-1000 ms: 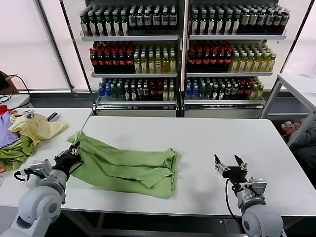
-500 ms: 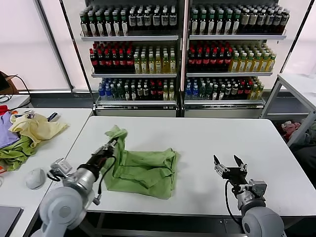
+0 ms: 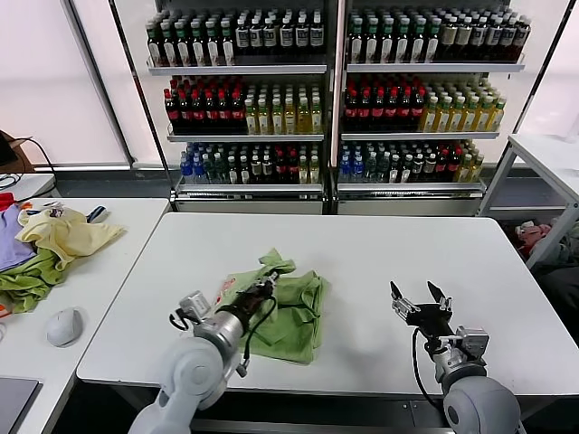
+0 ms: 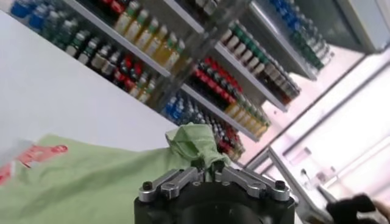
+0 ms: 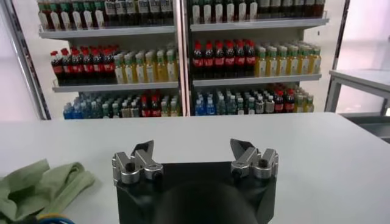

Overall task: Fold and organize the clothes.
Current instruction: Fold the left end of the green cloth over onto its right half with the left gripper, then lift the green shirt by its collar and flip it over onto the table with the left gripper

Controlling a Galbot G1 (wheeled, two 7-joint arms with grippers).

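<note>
Head view: the left gripper (image 3: 265, 287) sits over the green shirt (image 3: 291, 312), which lies bunched on the white table (image 3: 380, 253). A twisted tuft of the shirt's fabric stands up right at the tips of this gripper. In the left wrist view the two fingers (image 4: 183, 178) stand close together with that green tuft (image 4: 194, 141) rising from the narrow gap between them, so the gripper is pinched on the shirt. Beside the gripper, on the side toward the robot's left, a flat part of the shirt shows a red-and-white print (image 3: 225, 289). The rest of the shirt spreads out from the gripper toward the robot's right and toward the near table edge.

The right gripper (image 3: 418, 298) hovers above the bare table top, well apart from the shirt, which lies off to its left. Its fingers (image 5: 144, 152) stand wide apart with nothing between them, as the right wrist view shows; an edge of the shirt (image 5: 36, 185) appears off to one side of it there.

Far to the left of the left gripper, on a second table (image 3: 109, 262), lies a heap of clothes (image 3: 45, 244) in pale yellow, purple and darker green, with a grey mouse (image 3: 64, 326) nearer the robot. Beyond both grippers stand shelves of bottles (image 3: 335, 99).
</note>
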